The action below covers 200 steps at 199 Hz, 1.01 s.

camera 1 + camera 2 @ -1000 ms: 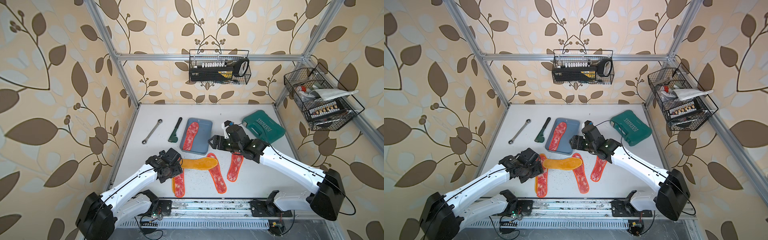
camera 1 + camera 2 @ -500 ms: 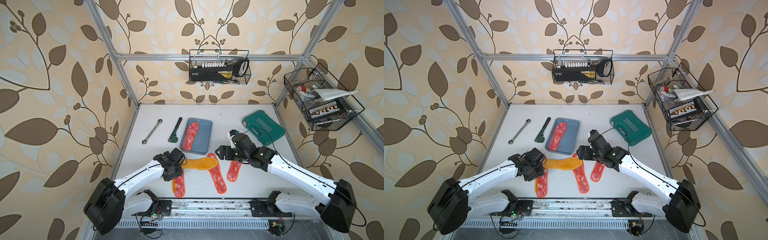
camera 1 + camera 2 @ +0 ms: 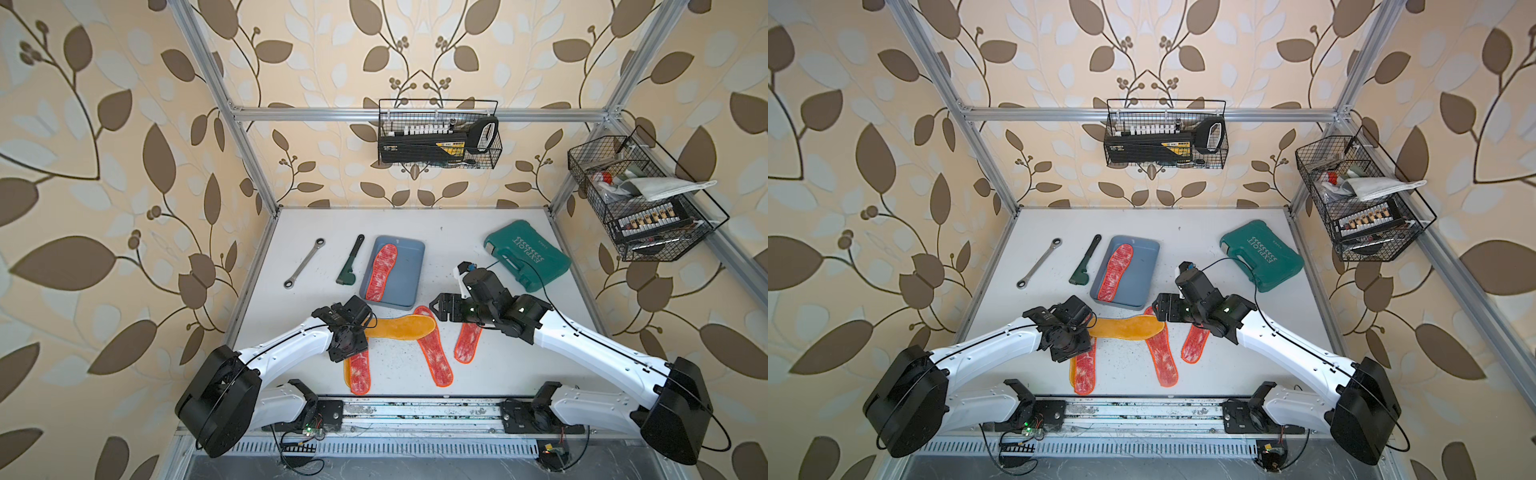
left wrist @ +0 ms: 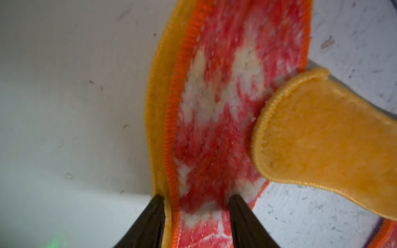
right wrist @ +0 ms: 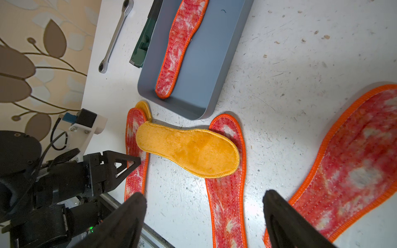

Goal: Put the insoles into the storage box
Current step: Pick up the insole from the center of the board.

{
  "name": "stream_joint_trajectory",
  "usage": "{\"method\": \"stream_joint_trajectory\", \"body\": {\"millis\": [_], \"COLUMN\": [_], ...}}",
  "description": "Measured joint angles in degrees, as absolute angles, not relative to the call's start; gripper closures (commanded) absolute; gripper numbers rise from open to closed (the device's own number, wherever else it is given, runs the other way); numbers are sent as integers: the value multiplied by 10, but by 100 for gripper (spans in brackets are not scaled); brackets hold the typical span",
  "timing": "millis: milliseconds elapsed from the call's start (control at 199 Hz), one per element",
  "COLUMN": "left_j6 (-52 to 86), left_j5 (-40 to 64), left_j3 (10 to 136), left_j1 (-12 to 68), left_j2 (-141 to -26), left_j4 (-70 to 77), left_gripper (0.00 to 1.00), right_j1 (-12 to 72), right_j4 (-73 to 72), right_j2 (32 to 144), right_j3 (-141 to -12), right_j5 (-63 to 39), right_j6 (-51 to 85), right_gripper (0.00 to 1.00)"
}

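The blue-grey storage box holds one red-white insole. Near the table's front lie a yellow-face-up insole, two red-white insoles, and at the left a red-white insole stacked on a yellow-edged one. My left gripper is part open over that stacked insole, one fingertip by its outer edge and the other over its face, while the insole lies on the table. My right gripper hovers open over the middle insole, holding nothing.
A silver wrench and a green-handled tool lie left of the box. A teal tool case sits at the back right. Wire baskets hang on the walls. The arms' rail runs along the front edge.
My left gripper has come down onto the front-left insole and narrowed its jaws. My right gripper has drawn back from beside the box toward the front, staying open.
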State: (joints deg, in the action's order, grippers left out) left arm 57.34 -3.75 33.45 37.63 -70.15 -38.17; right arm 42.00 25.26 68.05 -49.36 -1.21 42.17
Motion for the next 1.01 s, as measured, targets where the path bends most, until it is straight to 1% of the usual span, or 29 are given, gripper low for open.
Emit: {"method": "stream_joint_trajectory", "body": {"millis": [166,297,363,468,574,735,1007], "left_j6": [574,574,573,569,565,567,566], "left_j5": [-38,-34,-32,-29,-29,-33,-69], "left_j3": [321,316,316,316,318,321,349], "left_j1": [376,380,380,380,380,380,380], "left_j2": [-689,-688,-688,-688,-681,-663,-621], "left_j4": [-375,-363,-362,-363,-369,-390,-469], "left_gripper": [51,58,68,86,100,100,100], "right_j1": [420,420,420,420,420,420,420], "right_j4": [246,241,238,233,226,219,209], "right_j2": [690,692,692,692,692,692,695], "right_j3": [-488,-486,-484,-480,-475,-470,-469], "right_j5": [-16,-20,-20,-22,-27,-36,-49], "right_j6": [424,426,427,431,435,439,444], "right_gripper": [13,13,13,13,13,13,13]}}
